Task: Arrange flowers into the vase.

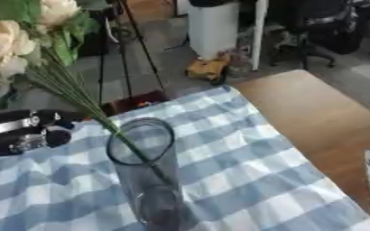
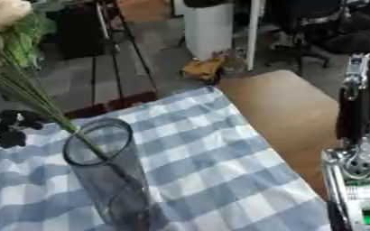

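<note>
Flowers (image 1: pixel 14 31), pale cream with green leaves, stand in the vase (image 1: pixel 150 171), their thin green stems (image 1: pixel 77 97) leaning up and away to the left, so the blooms hang well outside the rim at the upper left of the left eye view. The stems cross the rim on its left side and run down inside the glass toward the base. The vase is a tall clear cylinder with a greyish tint, upright on a blue-and-white checked cloth (image 1: pixel 243 176) that covers the near part of the surface. Beyond the cloth's right edge, bare tan surface (image 1: pixel 322 113) shows.

The left hand (image 1: pixel 26 131), black with silver parts, is held well above the cloth at the left edge, just left of the vase and beside the stems; whether it touches them cannot be told, and whether its fingers are open or curled cannot be told either. On the right side of the right eye view, the right arm (image 2: pixel 354 153) shows as a black and silver limb pointing up along the edge; its hand is in view.

Behind the surface is a floor with a white bin (image 1: pixel 213 29).
</note>
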`<state>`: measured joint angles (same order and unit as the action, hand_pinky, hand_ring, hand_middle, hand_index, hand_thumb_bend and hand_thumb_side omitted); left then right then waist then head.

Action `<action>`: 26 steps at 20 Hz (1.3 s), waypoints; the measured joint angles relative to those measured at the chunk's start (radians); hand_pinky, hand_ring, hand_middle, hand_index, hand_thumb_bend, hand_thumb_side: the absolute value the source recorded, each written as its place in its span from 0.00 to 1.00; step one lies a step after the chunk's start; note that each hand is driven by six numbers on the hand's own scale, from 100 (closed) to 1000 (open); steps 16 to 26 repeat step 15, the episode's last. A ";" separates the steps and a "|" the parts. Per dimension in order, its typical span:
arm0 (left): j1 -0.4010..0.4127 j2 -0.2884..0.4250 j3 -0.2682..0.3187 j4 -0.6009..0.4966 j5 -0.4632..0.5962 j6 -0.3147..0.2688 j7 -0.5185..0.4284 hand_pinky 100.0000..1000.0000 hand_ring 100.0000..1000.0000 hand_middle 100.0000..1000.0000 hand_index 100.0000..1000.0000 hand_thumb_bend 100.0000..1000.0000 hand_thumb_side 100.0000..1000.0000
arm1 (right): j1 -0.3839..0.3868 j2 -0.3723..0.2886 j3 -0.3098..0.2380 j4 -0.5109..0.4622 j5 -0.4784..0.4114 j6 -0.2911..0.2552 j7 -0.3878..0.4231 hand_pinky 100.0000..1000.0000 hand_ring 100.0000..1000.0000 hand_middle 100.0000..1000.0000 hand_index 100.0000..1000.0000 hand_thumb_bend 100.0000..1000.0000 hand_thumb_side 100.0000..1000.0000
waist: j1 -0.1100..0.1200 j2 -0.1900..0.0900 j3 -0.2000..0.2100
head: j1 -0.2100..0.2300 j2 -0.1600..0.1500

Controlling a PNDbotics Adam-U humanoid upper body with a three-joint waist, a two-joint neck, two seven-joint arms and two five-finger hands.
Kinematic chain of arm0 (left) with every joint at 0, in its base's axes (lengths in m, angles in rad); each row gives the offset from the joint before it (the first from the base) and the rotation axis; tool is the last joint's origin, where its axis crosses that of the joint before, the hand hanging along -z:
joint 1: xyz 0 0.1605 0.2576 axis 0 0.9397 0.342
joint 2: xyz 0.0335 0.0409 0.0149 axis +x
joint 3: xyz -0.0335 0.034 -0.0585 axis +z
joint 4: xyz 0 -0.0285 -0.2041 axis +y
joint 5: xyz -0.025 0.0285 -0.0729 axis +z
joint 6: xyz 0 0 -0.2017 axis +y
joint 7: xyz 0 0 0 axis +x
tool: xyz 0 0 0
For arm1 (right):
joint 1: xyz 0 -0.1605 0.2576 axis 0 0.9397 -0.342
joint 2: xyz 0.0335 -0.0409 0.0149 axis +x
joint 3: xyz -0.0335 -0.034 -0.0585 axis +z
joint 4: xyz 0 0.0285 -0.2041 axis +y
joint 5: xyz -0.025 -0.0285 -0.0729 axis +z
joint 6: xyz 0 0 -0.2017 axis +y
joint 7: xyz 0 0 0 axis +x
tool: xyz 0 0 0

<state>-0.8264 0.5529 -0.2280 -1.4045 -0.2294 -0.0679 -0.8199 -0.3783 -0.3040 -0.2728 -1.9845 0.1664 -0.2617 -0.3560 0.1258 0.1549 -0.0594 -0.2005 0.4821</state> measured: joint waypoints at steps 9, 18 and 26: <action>0.127 0.042 0.104 -0.172 0.029 0.018 -0.015 0.65 0.89 0.88 1.00 0.42 1.00 | 0.000 0.000 -0.005 0.000 0.002 -0.001 -0.010 0.81 0.83 0.47 0.79 0.00 0.78 | -0.006 0.006 0.014 | 0.030 0.005; 0.182 0.045 0.182 -0.301 0.060 0.033 0.034 0.48 0.74 0.73 0.87 0.33 1.00 | 0.000 0.000 -0.011 0.000 0.008 -0.003 -0.015 0.81 0.82 0.47 0.79 0.00 0.78 | -0.014 0.009 0.022 | 0.034 0.009; 0.182 0.045 0.182 -0.301 0.060 0.033 0.034 0.48 0.74 0.73 0.87 0.33 1.00 | 0.000 0.000 -0.011 0.000 0.008 -0.003 -0.015 0.81 0.82 0.47 0.79 0.00 0.78 | -0.014 0.009 0.022 | 0.034 0.009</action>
